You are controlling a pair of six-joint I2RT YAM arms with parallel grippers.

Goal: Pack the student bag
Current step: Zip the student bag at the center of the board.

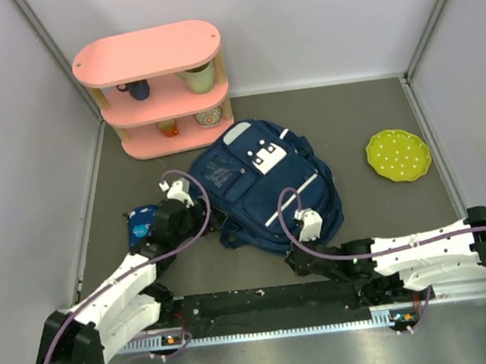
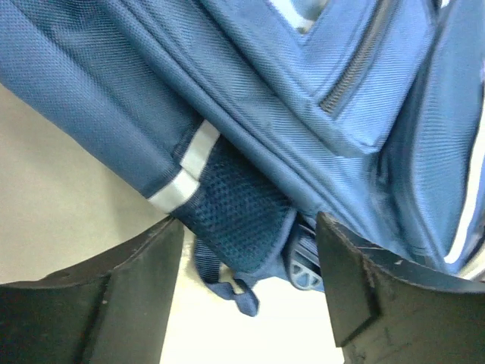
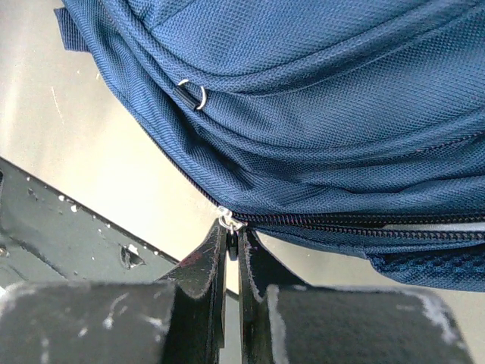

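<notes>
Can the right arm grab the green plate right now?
Probably not yet. The right gripper is pinched shut on the zip pull of the bag, so it must let go first. After that, nothing stands between it and the plate, so likely yes.

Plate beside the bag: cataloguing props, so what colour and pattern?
Plate: lime green with white dots; top external view.
</notes>
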